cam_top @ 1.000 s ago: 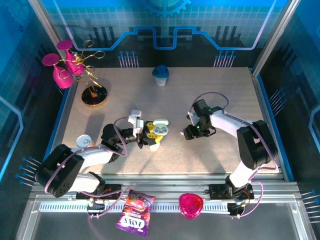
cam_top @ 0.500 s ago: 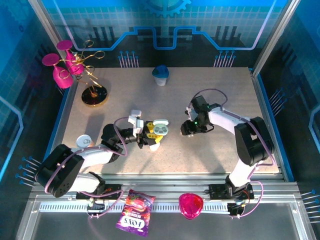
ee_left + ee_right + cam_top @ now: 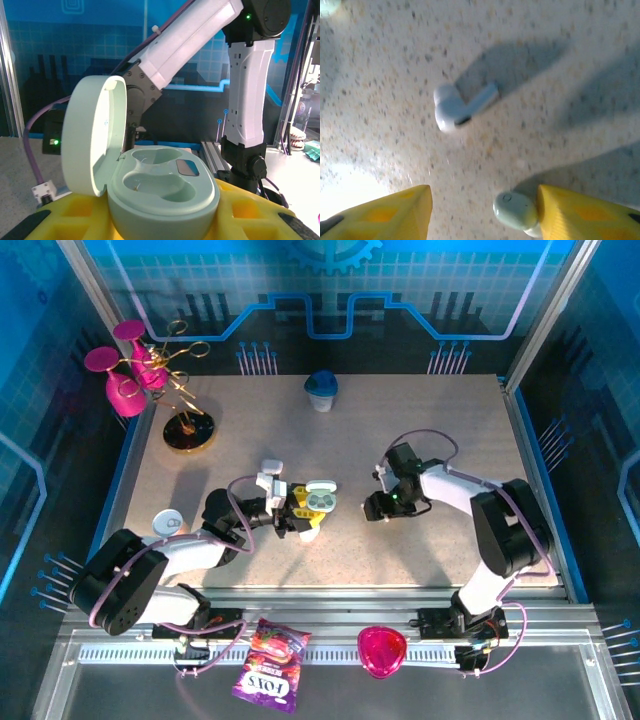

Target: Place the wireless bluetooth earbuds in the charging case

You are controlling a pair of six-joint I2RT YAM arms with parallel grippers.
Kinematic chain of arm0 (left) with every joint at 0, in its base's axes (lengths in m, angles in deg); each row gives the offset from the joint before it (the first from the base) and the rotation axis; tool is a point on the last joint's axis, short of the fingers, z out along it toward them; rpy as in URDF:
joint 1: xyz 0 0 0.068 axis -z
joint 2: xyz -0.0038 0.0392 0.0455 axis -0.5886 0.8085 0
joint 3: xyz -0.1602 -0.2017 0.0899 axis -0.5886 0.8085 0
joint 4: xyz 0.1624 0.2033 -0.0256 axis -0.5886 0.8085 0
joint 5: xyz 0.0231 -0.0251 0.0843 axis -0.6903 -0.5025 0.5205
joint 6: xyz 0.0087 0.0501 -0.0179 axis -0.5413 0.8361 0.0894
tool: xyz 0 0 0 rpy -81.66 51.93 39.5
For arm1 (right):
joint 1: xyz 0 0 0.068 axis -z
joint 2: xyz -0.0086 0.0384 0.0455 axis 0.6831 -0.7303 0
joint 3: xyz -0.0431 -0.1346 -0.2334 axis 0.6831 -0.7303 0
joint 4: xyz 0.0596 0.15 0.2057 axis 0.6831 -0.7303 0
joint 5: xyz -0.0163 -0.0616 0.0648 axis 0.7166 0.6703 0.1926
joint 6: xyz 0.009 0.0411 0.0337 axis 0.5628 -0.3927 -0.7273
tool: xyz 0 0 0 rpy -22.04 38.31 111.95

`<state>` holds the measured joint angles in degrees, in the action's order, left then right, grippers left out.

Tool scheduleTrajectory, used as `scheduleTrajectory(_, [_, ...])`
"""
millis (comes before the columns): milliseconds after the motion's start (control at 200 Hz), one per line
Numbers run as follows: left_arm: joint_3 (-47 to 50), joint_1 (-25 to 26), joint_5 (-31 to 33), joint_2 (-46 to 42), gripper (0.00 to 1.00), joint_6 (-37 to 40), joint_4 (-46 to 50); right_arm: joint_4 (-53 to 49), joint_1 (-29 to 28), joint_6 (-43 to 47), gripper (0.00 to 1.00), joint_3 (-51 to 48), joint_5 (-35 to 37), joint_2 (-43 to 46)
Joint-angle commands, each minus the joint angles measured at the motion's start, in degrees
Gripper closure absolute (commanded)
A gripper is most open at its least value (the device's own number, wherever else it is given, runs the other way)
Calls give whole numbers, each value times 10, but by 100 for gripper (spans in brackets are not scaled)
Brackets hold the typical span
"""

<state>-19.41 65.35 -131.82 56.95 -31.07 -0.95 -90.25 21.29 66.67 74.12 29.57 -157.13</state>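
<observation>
My left gripper (image 3: pixel 300 512) is shut on the base of the open mint charging case (image 3: pixel 320 500), just left of the table's middle. In the left wrist view the case (image 3: pixel 165 187) sits between my yellow fingers (image 3: pixel 65 217), lid (image 3: pixel 95 135) swung up to the left, both wells empty. My right gripper (image 3: pixel 376 508) hangs low over the table to the right of the case, and it is open (image 3: pixel 485 215). A mint earbud (image 3: pixel 516 210) lies on the table between its fingers, against the right finger (image 3: pixel 585 212). A white earbud (image 3: pixel 460 106) lies further ahead.
A gold stand with pink glasses (image 3: pixel 185 405) stands at the back left and a blue-capped cup (image 3: pixel 321 390) at the back centre. A round white case (image 3: pixel 168 522) lies by my left arm. A snack bag (image 3: pixel 270 672) and a pink object (image 3: pixel 382 650) rest on the front rail.
My right gripper has shifted slightly back and forth over the same spot near the earbuds. The left arm and the case have not moved.
</observation>
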Motion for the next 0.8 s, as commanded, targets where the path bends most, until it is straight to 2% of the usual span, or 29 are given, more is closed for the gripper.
scheduleTrajectory(0, [1,-3,-10,-10,77,11,-11,-6,-3,-23,43,-22,-5,35])
scheduleTrajectory(225, [1,-3,-8,-14,77,10,-11,18,-16,-40,42,-72,-41,61])
scheduleTrajectory(440, [0,-3,-10,-15,77,6,-11,13,0,-39,42,-75,1,91])
scheduleTrajectory(575, [-1,-3,-11,-16,77,5,-11,22,18,-29,43,-64,1,73])
scheduleTrajectory(670, [-1,-3,-11,-16,77,6,-11,26,30,-24,46,-46,-28,46])
scheduleTrajectory(795, [-2,-3,-11,-15,77,5,-11,21,33,-24,47,-28,-12,29])
